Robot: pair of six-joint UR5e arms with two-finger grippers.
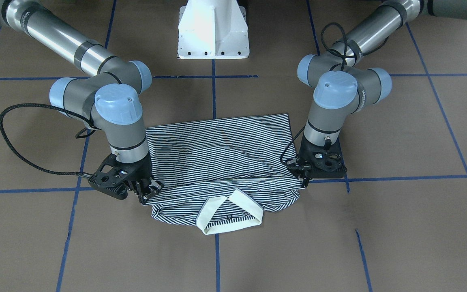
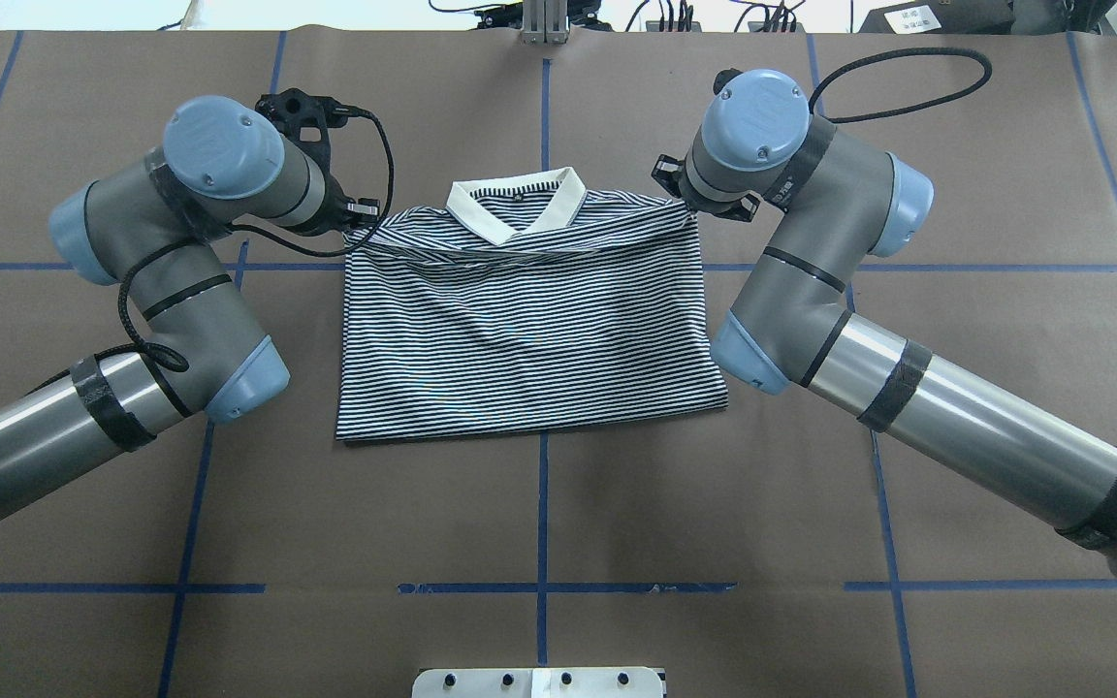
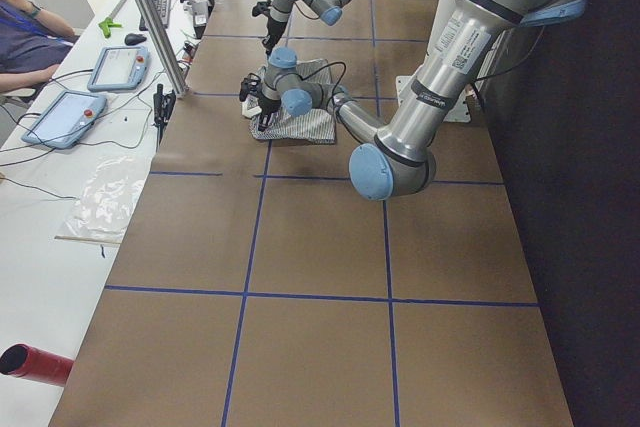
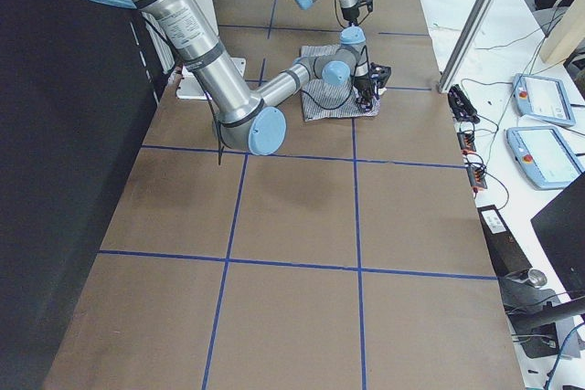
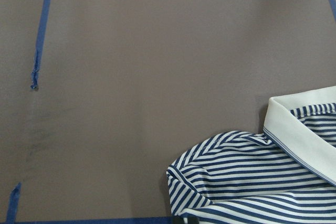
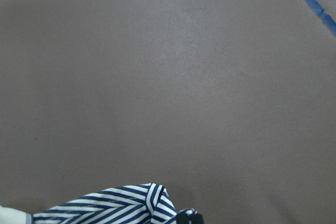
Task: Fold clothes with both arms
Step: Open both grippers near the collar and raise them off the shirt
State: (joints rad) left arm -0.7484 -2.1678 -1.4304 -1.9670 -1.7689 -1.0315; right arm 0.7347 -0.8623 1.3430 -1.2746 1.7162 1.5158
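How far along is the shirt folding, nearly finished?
Done: the polo shirt already lies as a neat rectangle, sleeves tucked out of sight. In hand: the left arm and right arm seem to pinch its corners beside the collar with their jaws. Left: letting go, and perhaps one more fold.

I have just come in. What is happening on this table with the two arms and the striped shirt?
Two robot arms are folding a striped polo shirt on the brown table. The left gripper and the right gripper each appear to pinch one corner of the shirt's upper layer, on either side of the cream collar. The lower half is already folded up over the body, with its edge near the shoulders, and the collar is uncovered.
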